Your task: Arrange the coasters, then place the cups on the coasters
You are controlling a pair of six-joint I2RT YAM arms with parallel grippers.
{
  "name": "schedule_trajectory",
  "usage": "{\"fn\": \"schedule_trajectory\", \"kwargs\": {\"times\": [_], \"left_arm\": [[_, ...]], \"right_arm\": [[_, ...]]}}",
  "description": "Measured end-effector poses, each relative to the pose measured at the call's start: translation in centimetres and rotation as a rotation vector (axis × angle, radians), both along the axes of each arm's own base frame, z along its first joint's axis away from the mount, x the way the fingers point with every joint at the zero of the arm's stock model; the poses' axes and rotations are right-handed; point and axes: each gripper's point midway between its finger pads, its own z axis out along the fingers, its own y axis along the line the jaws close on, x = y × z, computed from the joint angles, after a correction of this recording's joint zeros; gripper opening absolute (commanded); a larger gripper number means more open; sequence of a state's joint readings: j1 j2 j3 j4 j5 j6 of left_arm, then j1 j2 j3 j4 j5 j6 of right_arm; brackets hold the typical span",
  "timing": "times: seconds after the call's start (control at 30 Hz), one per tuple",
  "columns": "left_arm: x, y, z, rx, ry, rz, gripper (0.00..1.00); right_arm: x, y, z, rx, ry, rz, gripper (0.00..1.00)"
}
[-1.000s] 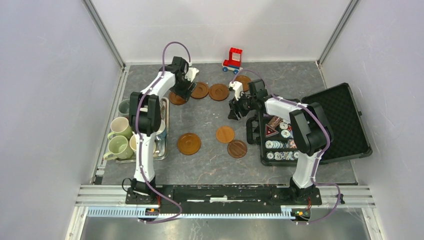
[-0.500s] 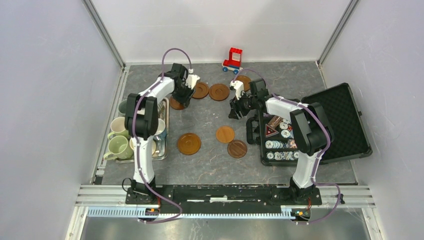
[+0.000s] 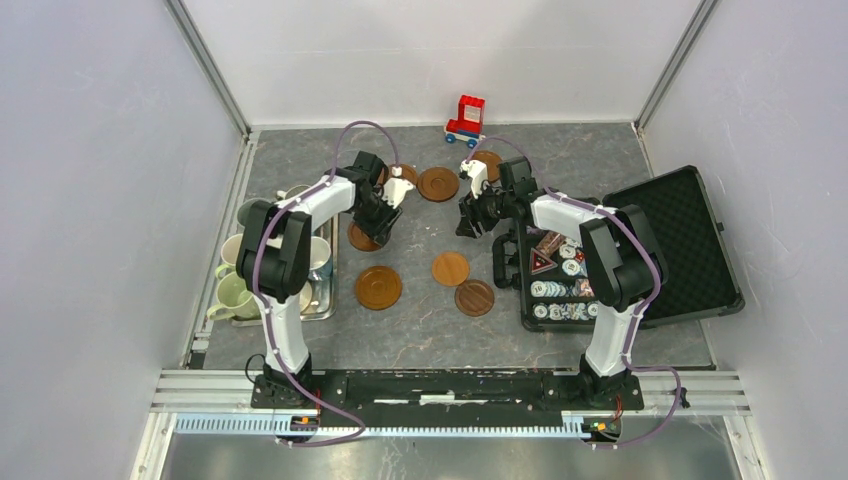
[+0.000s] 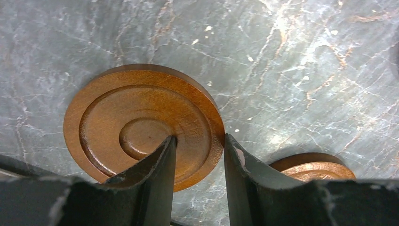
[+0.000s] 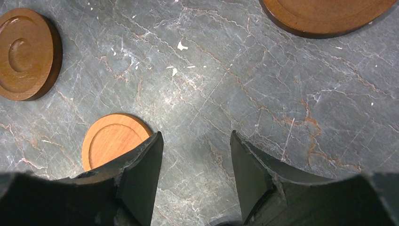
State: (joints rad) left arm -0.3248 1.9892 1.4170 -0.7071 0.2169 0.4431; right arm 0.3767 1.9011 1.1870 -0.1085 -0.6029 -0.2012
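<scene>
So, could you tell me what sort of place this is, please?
Probably a robotics lab test cell: plain white walls in an aluminium frame, two arms bolted to a rail, and staged props: coasters, mugs and a toy truck.

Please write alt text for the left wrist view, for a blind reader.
Two dark fingers pinch the rim of a round brown coaster with carved rings, against a grey marbled table. A second coaster peeks out behind one finger.

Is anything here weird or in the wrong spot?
The red toy at the far edge of the table looks out of place among the coasters and cups. Nothing looks spilled or broken.
</scene>
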Motion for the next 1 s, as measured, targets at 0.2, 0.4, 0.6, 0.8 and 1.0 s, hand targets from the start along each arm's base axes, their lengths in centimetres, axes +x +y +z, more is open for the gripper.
{"fn": "schedule_trajectory", "kwargs": {"times": [0.2, 0.4, 0.6, 0.8, 1.0], "left_arm": [[-1.0, -1.0, 0.0, -0.006, -0.001, -0.032, 0.45], [-1.0, -1.6, 0.0, -0.007, -0.004, -0.046, 0.45], [-1.1, -2.5, 0.1, -0.024, -0.004, -0.065, 0.51], [-1.6, -2.8, 0.3, -0.039, 0.017, -0.071, 0.69], [0.6, -3.5, 3.8, -0.088, -0.023, -0.037, 0.71]], "right_arm": [[0.1, 0.1, 0.0, 0.008, 0.001, -0.008, 0.61], [0.1, 0.1, 0.0, 0.011, 0.0, -0.011, 0.61], [0.2, 0.1, 0.1, 0.012, -0.003, -0.011, 0.61], [0.2, 0.1, 0.1, 0.012, -0.003, -0.011, 0.61], [0.2, 0.1, 0.1, 0.013, -0.004, -0.011, 0.61]]}}
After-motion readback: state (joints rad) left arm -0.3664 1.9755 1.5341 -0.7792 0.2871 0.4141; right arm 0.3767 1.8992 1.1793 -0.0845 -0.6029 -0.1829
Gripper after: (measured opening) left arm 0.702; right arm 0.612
